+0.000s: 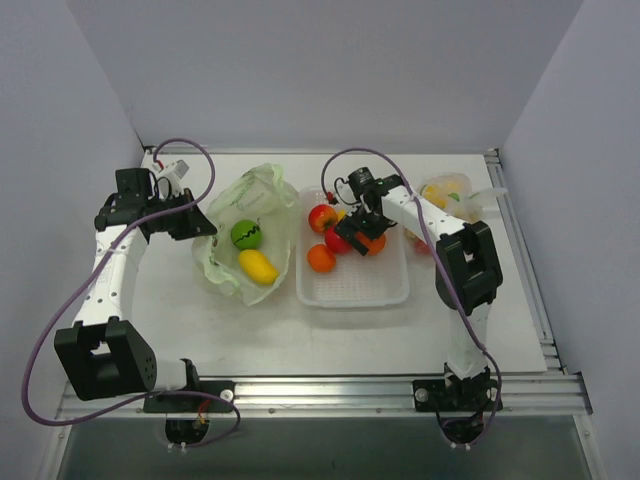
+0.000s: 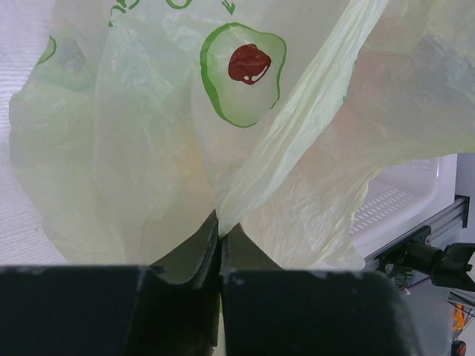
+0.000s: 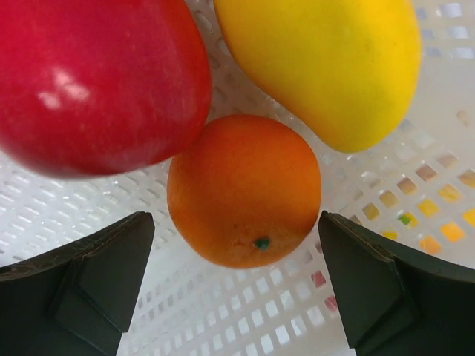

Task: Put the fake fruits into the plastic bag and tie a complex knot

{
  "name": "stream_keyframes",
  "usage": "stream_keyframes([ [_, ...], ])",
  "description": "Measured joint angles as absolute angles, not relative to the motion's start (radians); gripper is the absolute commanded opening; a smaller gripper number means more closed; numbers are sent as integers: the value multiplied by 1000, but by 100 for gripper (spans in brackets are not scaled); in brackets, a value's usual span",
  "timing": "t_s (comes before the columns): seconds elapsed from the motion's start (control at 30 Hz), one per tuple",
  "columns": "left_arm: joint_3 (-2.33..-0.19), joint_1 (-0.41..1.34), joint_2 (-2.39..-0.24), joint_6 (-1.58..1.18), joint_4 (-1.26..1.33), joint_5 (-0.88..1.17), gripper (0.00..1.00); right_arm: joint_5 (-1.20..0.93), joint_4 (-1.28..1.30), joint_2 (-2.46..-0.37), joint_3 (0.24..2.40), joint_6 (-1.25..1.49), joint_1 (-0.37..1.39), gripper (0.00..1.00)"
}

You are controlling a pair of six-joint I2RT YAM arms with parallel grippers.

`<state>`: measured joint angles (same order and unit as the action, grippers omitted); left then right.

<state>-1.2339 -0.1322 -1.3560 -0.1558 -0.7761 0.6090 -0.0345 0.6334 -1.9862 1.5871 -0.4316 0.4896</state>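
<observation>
**Desk:** Start on the left. What do you see?

**Operator:** On my left wrist camera the left gripper is pinched tight on a pleated fold of the plastic bag. The fold runs from the jaws up to the right, past an avocado print. I can't see inside the bag from there.

**Desk:** And overhead?

**Operator:** The top camera gives me that. The bag lies on the table just left of the basket, mouth open upward, gripped at its left edge. Inside sit a green fruit and, nearer me, a yellow fruit. Its long axis slants from far-left to near-right.

**Desk:** The right side?

**Operator:** My right gripper hangs over the basket, jaws spread wide, holding nothing. The wrist view shows an orange lying between the fingers. A red apple is at its upper left and a second yellow fruit at its upper right, narrow end pointing down-frame. Overhead, a clear bag of fruit sits by the basket's far right corner.
</observation>
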Motion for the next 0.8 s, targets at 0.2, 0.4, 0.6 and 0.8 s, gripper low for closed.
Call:
stream_keyframes([
  [0.2,-1234,-132,-1357,-177,-775,612,0,-31,609,-2033,1586,-430,490,90],
  [0.4,-1234,-132,-1362,-202,-774,614,0,-59,583,-1979,1519,-401,490,58],
  [0.6,-1234,-133,-1362,-223,-774,614,0,-186,636,-1724,1446,-352,492,48],
  [0.8,-1230,-133,-1362,-234,-773,622,0,-341,646,-1479,1451,-336,623,52],
])
